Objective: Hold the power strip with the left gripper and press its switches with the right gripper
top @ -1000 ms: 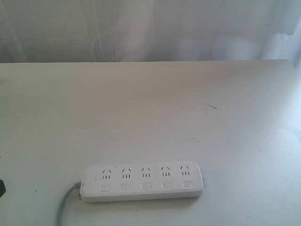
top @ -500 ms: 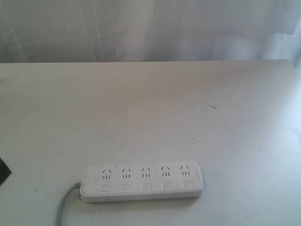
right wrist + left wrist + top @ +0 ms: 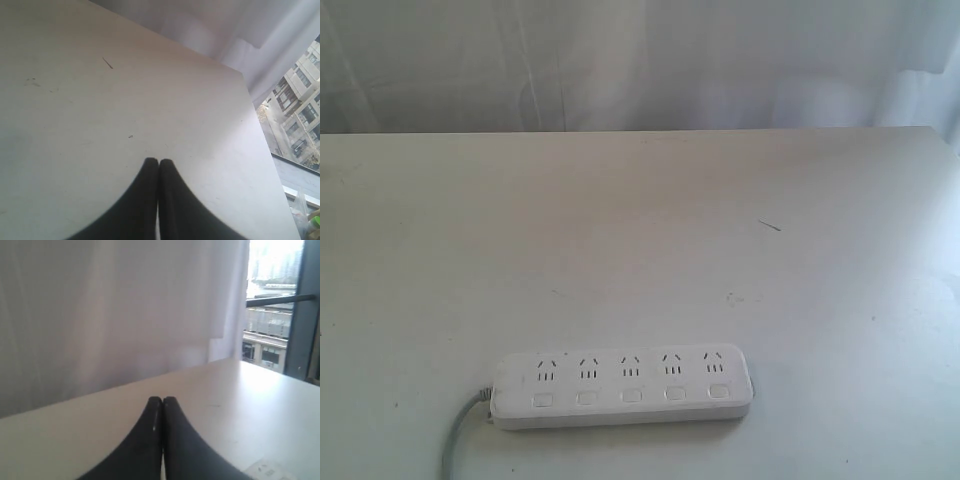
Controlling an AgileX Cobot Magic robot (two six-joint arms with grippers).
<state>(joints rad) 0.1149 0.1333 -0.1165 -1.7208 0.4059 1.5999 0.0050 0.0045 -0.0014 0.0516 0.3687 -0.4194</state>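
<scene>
Exterior view: power strip (image 3: pixel 623 387) flat on table (image 3: pixel 640 230), grey cord (image 3: pixel 460 435) at one end.
Left wrist view: left gripper (image 3: pixel 162 401) pressed together, empty; power strip's corner near, beside it.
Right wrist view: right gripper (image 3: pixel 159 161) pressed together, empty, over table.

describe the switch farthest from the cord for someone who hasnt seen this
On the table, low in the exterior view, lies a white power strip, grey cord at its left end. Of the five switches below its sockets, take the rightmost switch, at the cordless end.
</scene>
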